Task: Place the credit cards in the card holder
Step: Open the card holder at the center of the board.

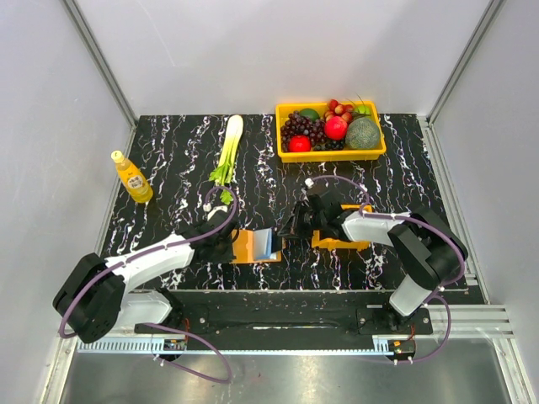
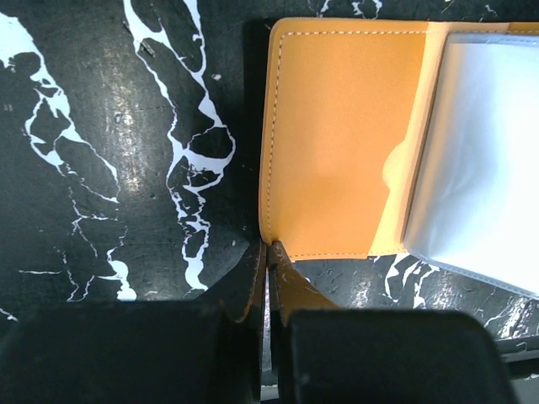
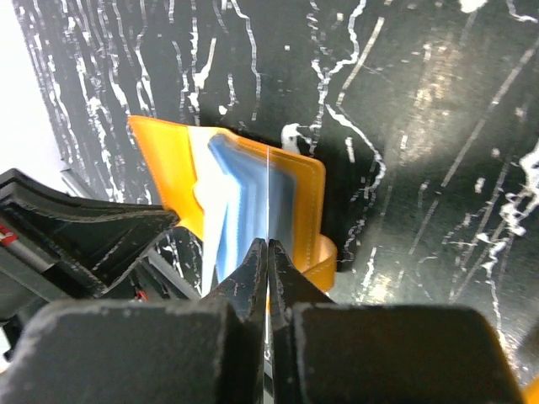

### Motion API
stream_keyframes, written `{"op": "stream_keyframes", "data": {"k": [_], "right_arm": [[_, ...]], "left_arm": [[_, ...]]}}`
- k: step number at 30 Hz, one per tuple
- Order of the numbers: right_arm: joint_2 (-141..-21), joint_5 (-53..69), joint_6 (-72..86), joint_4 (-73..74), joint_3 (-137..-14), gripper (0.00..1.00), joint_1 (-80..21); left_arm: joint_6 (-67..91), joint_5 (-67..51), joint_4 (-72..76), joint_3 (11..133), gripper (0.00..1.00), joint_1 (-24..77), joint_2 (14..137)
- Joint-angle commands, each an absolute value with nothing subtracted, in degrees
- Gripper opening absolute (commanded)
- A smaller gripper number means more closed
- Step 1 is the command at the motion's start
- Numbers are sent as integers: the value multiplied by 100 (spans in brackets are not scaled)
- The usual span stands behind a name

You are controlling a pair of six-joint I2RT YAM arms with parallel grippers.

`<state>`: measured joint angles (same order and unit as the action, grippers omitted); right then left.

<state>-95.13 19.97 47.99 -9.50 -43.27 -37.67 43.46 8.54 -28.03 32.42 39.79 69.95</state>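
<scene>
Surface [image 1: 168, 160]: black with white marble-like veining.
Card holder [image 1: 244, 247]: orange, with pale stitching along its border in the left wrist view. Its inner pocket [image 2: 480, 168] is milky white.
Credit card at the right end effector: dark.
Small tray [image 1: 338, 244]: orange.
Basket [image 1: 331, 155]: yellow. It contains dark purple grapes [image 1: 299, 126], a red apple [image 1: 336, 128] and a mottled green melon [image 1: 364, 133].
Bottle [image 1: 132, 178]: yellow-orange contents, yellow cap.
Celery [image 1: 229, 143]: whitish stalk shading to green leaves.
Left arm [image 1: 152, 257] and right arm [image 1: 370, 227]: white links, black joints, purple cable [image 1: 210, 370].
Left end effector [image 2: 269, 252] and right end effector [image 3: 268, 252]: black.
</scene>
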Motion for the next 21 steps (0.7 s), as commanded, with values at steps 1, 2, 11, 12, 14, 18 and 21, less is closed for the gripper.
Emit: {"op": "stream_keyframes", "data": {"k": [1, 2, 11, 12, 14, 18, 21], "right_arm": [[-9483, 2311, 4764, -1143, -4745, 0, -3841], [-9492, 2390, 4738, -1134, -4833, 0, -3867], [-9764, 2452, 4808, -1126, -5132, 0, -4052], [-9817, 2470, 4808, -1134, -5124, 0, -4060], [-9931, 2435, 4799, -1178, -5080, 0, -4069], [-10072, 2074, 4711, -1037, -5027, 0, -4096], [-10204, 2022, 4562, -845, -5193, 0, -4227]], "left_arm": [[4386, 677, -2338, 3147, 0, 3990, 7040], [4386, 651, -2268, 3129, 0, 3990, 7084], [4465, 554, -1995, 3085, 0, 3982, 7198], [4456, 554, -1978, 3085, 0, 3990, 7172], [4456, 562, -1969, 3085, 0, 3982, 7146], [4491, 606, -1986, 3024, 0, 3990, 7110], [4526, 624, -1995, 2980, 0, 3990, 7040]]}}
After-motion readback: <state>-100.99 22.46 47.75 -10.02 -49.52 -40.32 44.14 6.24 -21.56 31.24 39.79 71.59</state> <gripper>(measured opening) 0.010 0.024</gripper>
